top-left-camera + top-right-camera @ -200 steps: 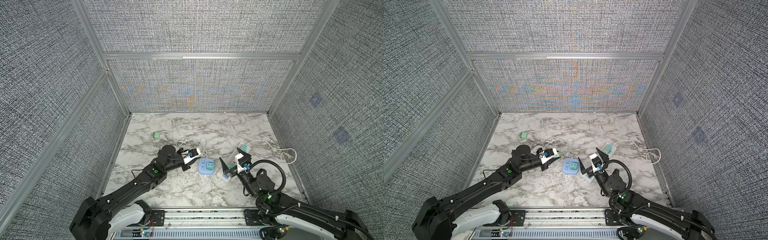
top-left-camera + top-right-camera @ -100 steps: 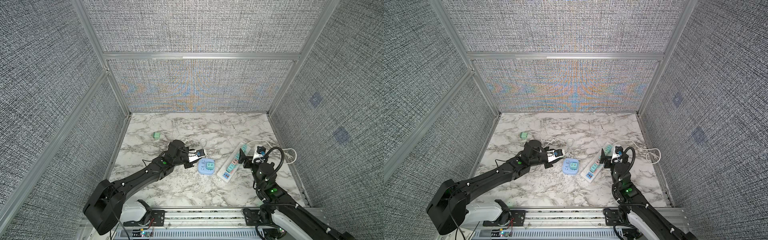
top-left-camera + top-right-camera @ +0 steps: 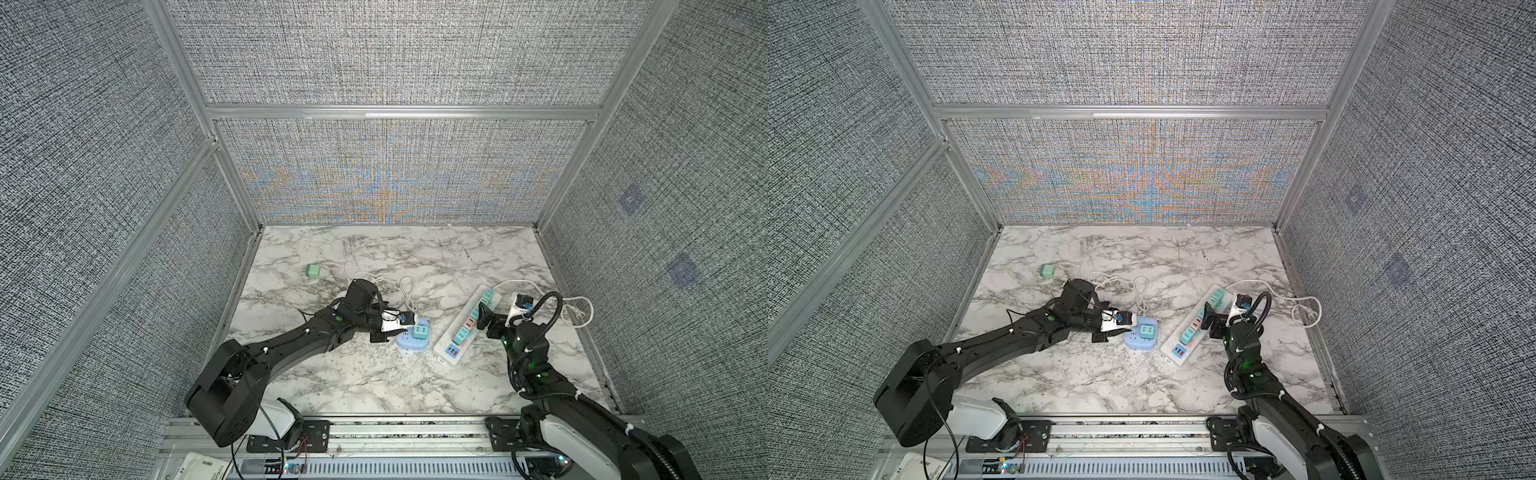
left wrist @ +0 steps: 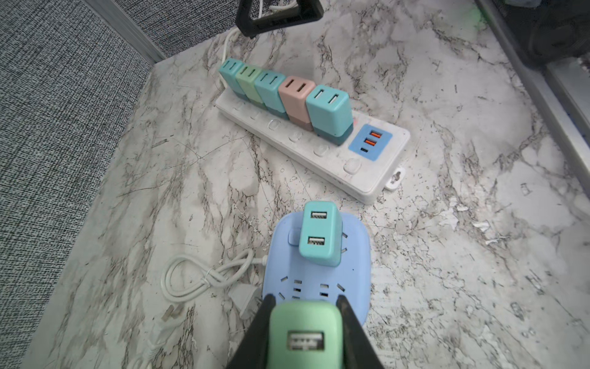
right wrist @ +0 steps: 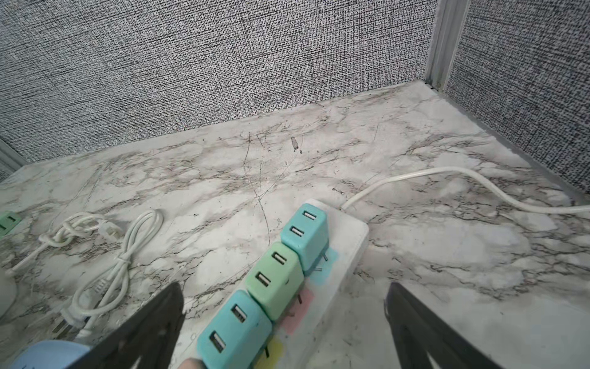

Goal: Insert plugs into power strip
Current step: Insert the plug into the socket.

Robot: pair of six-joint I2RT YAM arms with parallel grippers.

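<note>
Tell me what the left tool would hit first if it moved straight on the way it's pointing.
Most likely the blue power strip: its empty sockets lie just ahead of the green plug clamped in the left tool. The teal plug seated there stands farther along. Depth is unclear.

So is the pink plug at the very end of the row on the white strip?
No, a teal plug stands beyond the pink plug, nearer the white strip's USB ports.
</note>
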